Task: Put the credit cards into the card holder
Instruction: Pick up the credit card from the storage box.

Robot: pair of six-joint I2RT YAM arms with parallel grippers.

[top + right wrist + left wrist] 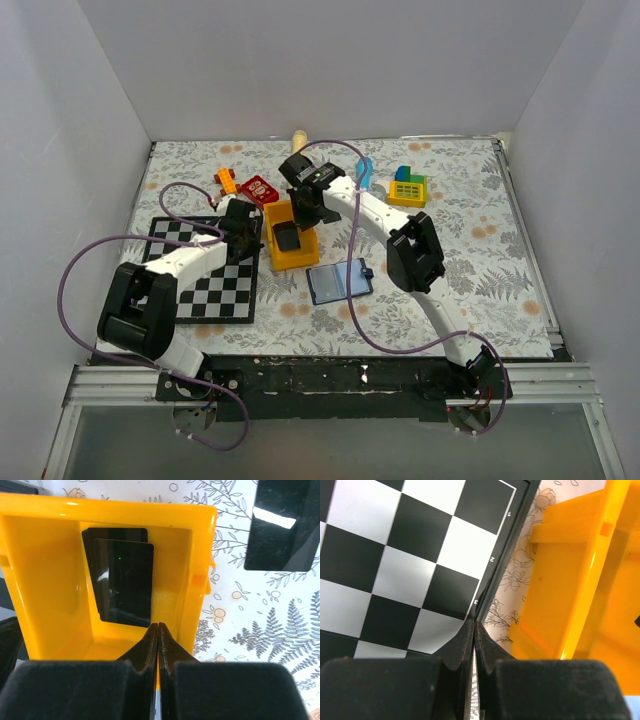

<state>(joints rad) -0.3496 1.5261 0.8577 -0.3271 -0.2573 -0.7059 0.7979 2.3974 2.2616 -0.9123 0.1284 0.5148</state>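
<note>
The right gripper (158, 625) has its jaws pressed flat together with nothing between them, its tips at one end of a yellow bin (50, 580). On the bin's floor the two credit cards (122, 582) lie stacked, slightly offset. The left gripper (473, 622) is likewise pinched closed and empty, at the chessboard's (395, 555) right edge, just beside the bin. The card holder (339, 281) lies open, light-blue inside up, near the table's (480, 250) middle, apart from the bin on the side toward the near edge.

Floral table (500, 260) carries chessboard (215, 290), yellow tray (290, 261), open card holder (338, 281).
</note>
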